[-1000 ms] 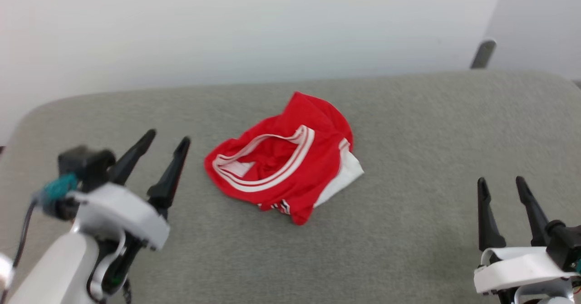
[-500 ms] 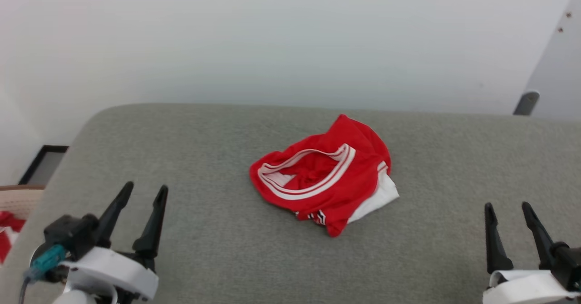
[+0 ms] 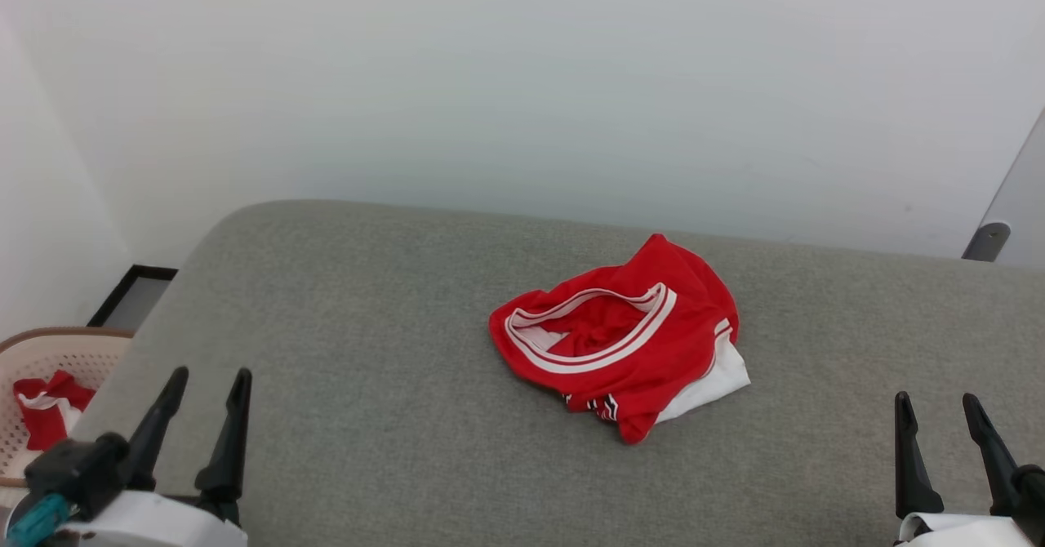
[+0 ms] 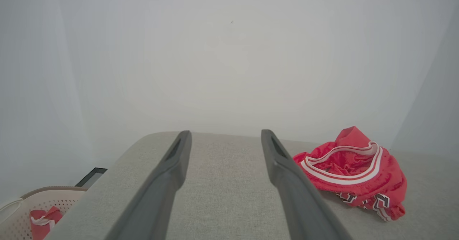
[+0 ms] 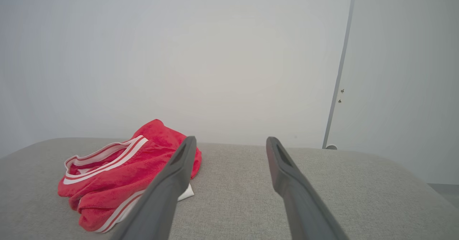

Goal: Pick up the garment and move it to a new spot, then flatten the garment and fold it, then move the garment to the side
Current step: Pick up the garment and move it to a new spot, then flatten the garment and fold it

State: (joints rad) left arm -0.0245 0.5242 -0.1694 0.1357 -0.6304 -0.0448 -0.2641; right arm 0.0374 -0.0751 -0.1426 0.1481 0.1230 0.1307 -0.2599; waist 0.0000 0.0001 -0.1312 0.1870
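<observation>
Garment (image 3: 624,351) lies bunched on the grey padded surface (image 3: 367,326), somewhat right of its middle and toward the wall. Its white-and-red striped opening faces up and a white part shows at its right edge.

We see our left gripper (image 3: 211,373) at the lower left, fingers spread wide above bare fabric; the garment lies ahead and off to its right, well apart.

Our right gripper (image 3: 935,398) sits at the lower right, likewise spread, with the garment ahead and to its left, also well apart.

Beside the surface's left end we see a pale basket (image 3: 49,343) holding a smaller red-and-white cloth (image 3: 45,408).
</observation>
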